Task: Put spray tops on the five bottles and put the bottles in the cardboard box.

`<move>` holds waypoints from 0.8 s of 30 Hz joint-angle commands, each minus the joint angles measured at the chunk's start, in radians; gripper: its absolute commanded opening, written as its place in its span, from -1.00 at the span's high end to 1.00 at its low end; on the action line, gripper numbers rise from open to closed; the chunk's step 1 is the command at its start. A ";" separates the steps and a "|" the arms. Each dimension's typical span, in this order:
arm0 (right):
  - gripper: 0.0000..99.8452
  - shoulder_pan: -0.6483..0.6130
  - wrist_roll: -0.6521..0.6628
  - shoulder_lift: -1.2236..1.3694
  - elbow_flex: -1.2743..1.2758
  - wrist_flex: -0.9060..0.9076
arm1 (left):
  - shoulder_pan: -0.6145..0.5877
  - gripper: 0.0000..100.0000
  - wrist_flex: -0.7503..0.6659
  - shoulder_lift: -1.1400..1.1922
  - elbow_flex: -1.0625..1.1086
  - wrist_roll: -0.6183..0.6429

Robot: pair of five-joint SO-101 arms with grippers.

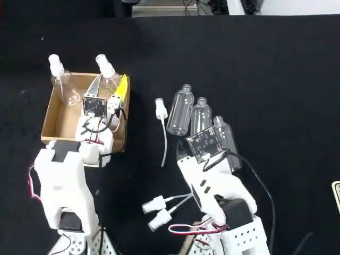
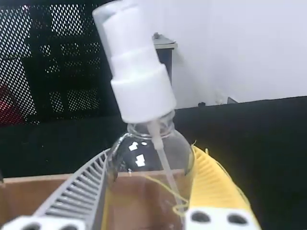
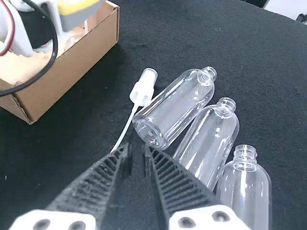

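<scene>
The cardboard box [image 1: 59,126] sits at the left and holds two clear bottles with white spray tops. One capped bottle [image 1: 62,85] stands in the far left corner. The other capped bottle [image 2: 144,143] is upright between the grey and yellow fingers of my left gripper [image 1: 110,82], which is shut on it over the box. Three uncapped bottles [image 1: 180,109] [image 1: 201,117] [image 1: 227,139] lie side by side in the middle. A loose spray top [image 3: 143,88] lies beside them. My right gripper [image 3: 136,151] hovers low just short of the nearest bottle [image 3: 175,108], with a narrow gap and nothing in it.
Two more spray tops [image 1: 154,204] [image 1: 160,219] lie near the right arm's base. The box's corner [image 3: 72,62] is close to the loose top. A pale object [image 1: 336,192] sits at the right edge. Black cloth covers the table.
</scene>
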 commanded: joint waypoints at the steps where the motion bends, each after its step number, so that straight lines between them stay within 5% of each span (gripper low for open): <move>1: 0.95 0.012 -0.006 -0.019 -0.015 -0.014 | 0.005 0.93 -0.025 0.012 -0.054 -0.008; 9: 0.95 0.012 -0.006 -0.019 -0.015 -0.014 | 0.005 0.40 -0.025 0.052 -0.048 0.000; 24: 0.95 0.012 -0.006 -0.019 -0.015 -0.015 | 0.002 0.39 -0.026 0.046 -0.047 -0.009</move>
